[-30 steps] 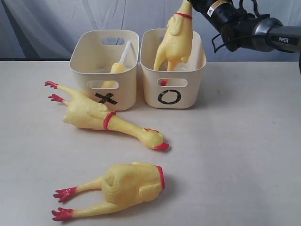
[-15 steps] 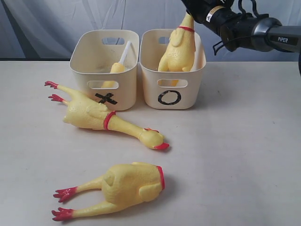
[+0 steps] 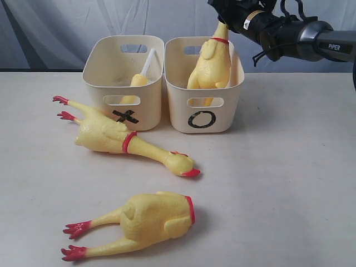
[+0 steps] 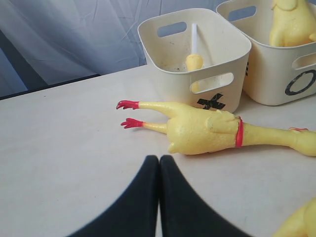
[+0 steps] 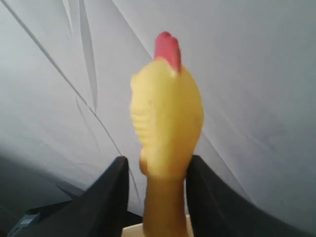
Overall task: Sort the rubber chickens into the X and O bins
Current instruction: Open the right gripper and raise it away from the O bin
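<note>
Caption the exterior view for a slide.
Rubber chicken upright in O bin, neck inside the open right end effector; two others lie on the table.

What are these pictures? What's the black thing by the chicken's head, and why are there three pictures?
It's a robot with two arms, each ending in a two-fingered gripper. The wide picture comes from a camera watching the whole table. The other two come from little cameras on the wrists. On the table lie a whole rubber chicken and a headless chicken body, in front of the X bin and the O bin. The X bin holds a small yellow piece on a white stick. A third chicken stands in the O bin, its neck between the right gripper's fingers, which look loosened, with a gap on one side. The left gripper is shut and holds nothing.
</note>
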